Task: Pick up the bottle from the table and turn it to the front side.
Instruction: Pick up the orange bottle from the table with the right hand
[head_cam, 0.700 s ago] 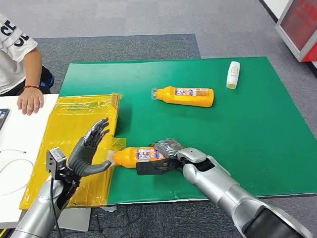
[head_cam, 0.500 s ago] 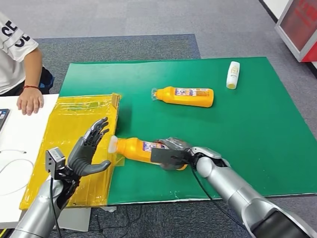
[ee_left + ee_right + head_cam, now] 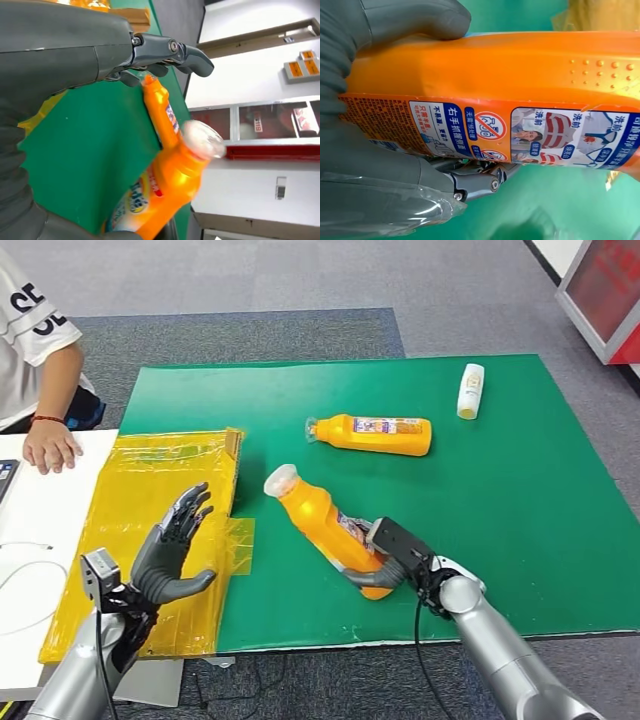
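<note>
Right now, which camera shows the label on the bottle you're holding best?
The right wrist view: the held bottle's label lies close and sharp between the right hand's fingers. The head view shows a sliver of it; the left wrist view shows it blurred.

Held orange plastic bottle (image 3: 326, 524): whitish cap; label orange with blue-and-white panels, white script, a red prohibition circle. Second orange plastic bottle (image 3: 375, 434): blue-white label strip. Small white plastic bottle (image 3: 470, 391): pale yellow end. Flat green mat (image 3: 528, 500) over the counter. Translucent yellow plastic bags (image 3: 143, 510). Grey carpet floor (image 3: 302, 285). Right hand (image 3: 392, 558) dark grey; left hand (image 3: 167, 550) dark grey; arms silver.
</note>
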Controlling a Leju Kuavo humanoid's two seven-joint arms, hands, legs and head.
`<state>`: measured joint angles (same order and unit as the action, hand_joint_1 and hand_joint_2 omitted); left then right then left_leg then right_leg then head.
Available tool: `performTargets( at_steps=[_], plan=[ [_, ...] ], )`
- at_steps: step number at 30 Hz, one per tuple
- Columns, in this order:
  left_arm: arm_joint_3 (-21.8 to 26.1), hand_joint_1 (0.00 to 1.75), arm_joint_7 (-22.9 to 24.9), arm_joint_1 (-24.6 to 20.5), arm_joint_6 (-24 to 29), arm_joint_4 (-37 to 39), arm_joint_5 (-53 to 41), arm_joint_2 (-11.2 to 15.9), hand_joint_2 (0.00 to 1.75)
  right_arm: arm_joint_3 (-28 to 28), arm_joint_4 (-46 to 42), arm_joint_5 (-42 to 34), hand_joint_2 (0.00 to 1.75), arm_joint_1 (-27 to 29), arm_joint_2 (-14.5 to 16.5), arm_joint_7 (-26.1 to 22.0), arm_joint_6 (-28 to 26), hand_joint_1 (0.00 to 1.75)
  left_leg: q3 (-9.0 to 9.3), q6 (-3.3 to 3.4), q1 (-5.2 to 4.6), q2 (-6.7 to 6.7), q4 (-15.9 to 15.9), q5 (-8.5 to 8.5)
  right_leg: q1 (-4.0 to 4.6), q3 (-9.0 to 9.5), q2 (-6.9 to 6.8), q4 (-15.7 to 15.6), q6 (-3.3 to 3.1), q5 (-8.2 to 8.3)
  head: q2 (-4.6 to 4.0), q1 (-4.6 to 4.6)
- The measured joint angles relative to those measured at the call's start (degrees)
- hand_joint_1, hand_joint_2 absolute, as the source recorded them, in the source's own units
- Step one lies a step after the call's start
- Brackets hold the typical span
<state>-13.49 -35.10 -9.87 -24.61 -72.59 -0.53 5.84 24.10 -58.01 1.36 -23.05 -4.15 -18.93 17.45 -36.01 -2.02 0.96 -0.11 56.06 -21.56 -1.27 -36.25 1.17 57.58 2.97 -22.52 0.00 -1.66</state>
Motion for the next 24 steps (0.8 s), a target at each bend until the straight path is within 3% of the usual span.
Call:
performTargets(
  at_steps=[7, 16, 24],
  plan=[
    [2.7, 0.0, 0.3, 0.9, -5.3, 1.3, 3.6, 0.0, 1.75, -3.1, -4.8, -1.3, 1.75, 3.0, 0.1, -0.5, 0.0, 1.75, -0.04, 0.0, 0.0, 0.0, 0.0, 0.0, 0.0, -0.04, 0.0, 0.0, 0.0, 0.0, 0.0, -0.01],
    [3.0, 0.0, 0.3, -5.1, -19.2, 10.1, 12.0, -0.2, 1.75, -1.7, -11.2, 0.1, 1.75, 3.3, 2.1, -3.5, 1.3, 1.75, -0.03, -0.01, 0.0, 0.0, 0.0, 0.04, 0.01, -0.05, 0.0, 0.0, -0.01, 0.02, -0.01, -0.01],
    [2.6, 0.0, 2.4, -9.0, -22.5, 14.0, 14.6, 0.0, 1.75, 2.7, -16.0, 5.1, 1.75, 3.2, 3.7, -4.1, -1.1, 1.75, -0.04, -0.01, 0.0, -0.01, 0.0, 0.03, 0.0, -0.06, 0.0, 0.0, 0.0, 0.01, 0.0, 0.0]
  ],
)
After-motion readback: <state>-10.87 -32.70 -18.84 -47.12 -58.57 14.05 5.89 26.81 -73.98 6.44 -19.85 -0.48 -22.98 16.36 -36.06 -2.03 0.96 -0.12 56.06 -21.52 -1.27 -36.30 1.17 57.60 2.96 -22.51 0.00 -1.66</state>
